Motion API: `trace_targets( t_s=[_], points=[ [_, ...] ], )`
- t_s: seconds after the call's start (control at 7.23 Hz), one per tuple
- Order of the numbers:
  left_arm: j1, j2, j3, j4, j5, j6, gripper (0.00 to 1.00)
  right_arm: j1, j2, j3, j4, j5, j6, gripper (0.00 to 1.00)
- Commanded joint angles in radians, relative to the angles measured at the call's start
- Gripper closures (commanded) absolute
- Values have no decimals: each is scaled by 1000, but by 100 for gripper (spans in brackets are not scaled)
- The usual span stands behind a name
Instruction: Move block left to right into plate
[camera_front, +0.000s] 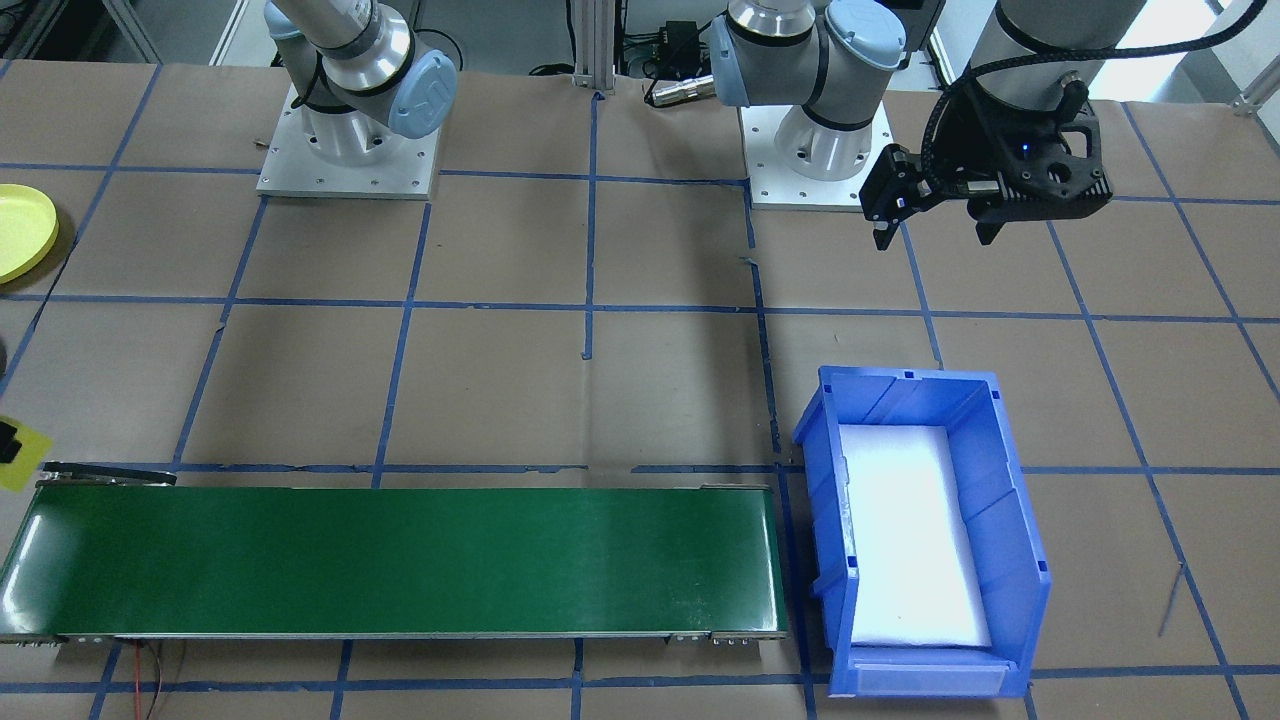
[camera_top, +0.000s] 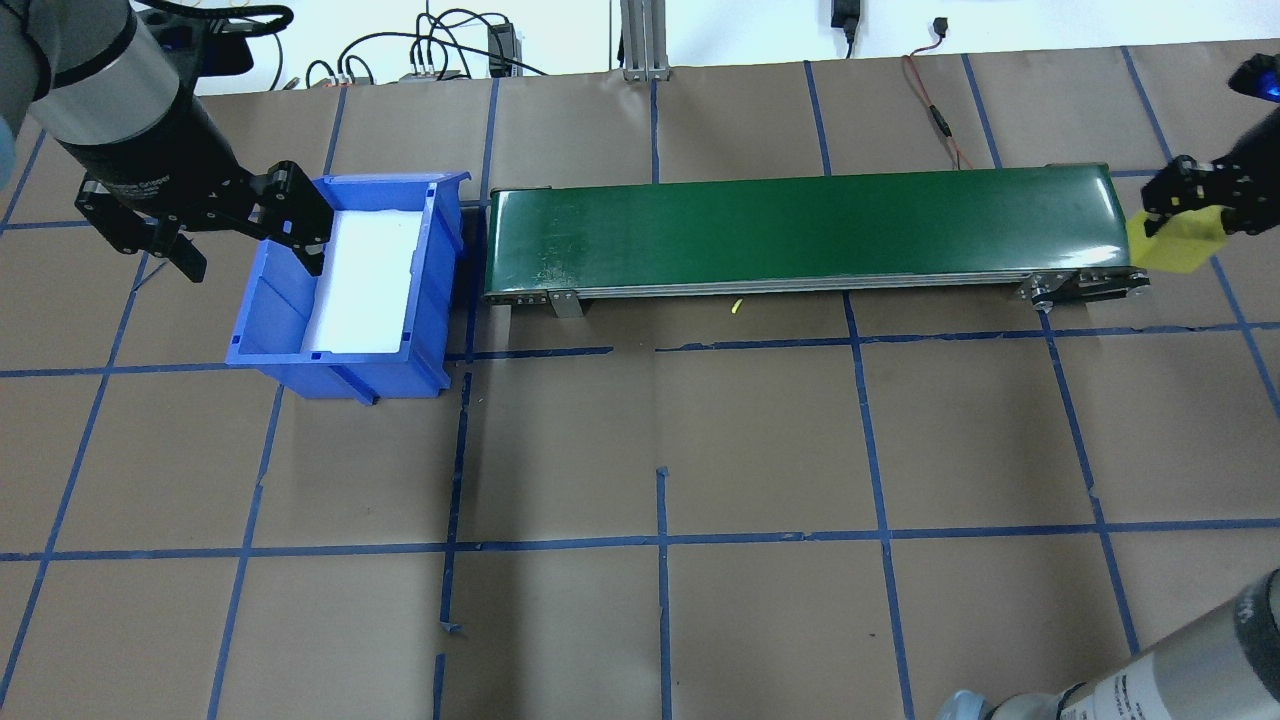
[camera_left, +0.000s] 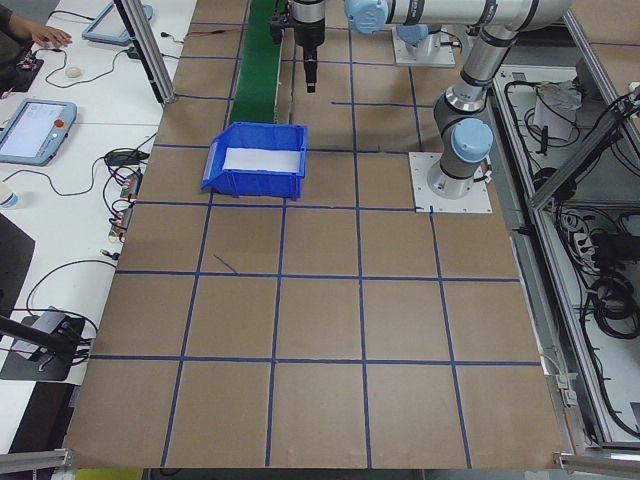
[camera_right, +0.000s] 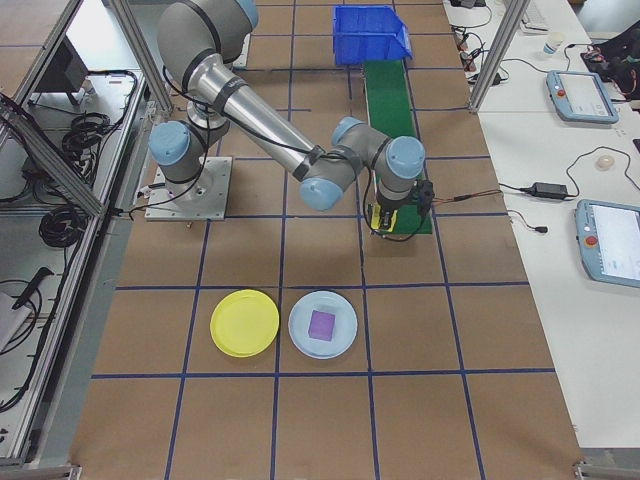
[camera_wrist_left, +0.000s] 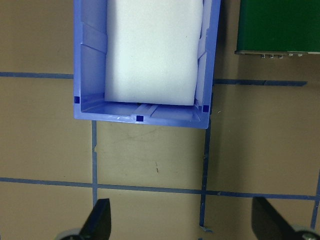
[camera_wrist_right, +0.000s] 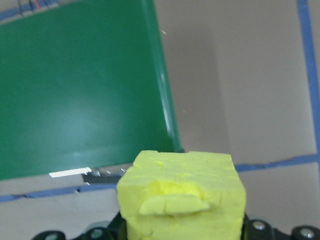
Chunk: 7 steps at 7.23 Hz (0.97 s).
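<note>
In the overhead view, the left gripper (camera_top: 215, 232) hangs with its fingers spread wide and nothing between them, above the worktop's far left part, just beside the blue bin (camera_top: 345, 285), which holds a white foam pad (camera_top: 365, 275). To the right of the bin runs the green conveyor belt (camera_top: 800, 230), along the far side of the worktop. At the belt's right end the right gripper (camera_top: 1185, 215) is clamped on the yellow block (camera_top: 1180, 243), held off the surface just past the belt's end. The yellow plate (camera_right: 245, 322) lies well apart from the block, near the worktop's right end, just beside a pale plate (camera_right: 323, 324) carrying a purple block (camera_right: 322, 323).
</note>
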Motion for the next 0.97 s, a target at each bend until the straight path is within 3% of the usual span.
trace_targets(
  t_s=[0.0,0.14,0.69,0.83],
  points=[
    [0,0,0,0,1,0,0,-187,-98,109,33,-82,-262,78],
    [1,0,0,1,1,0,0,-305,-114,168,21,-106,-395,78],
    [1,0,0,1,1,0,0,-648,-114,250,12,-117,-757,73],
    [0,0,0,1,0,0,0,-682,-90,276,-99,-113,-806,72]
  ],
)
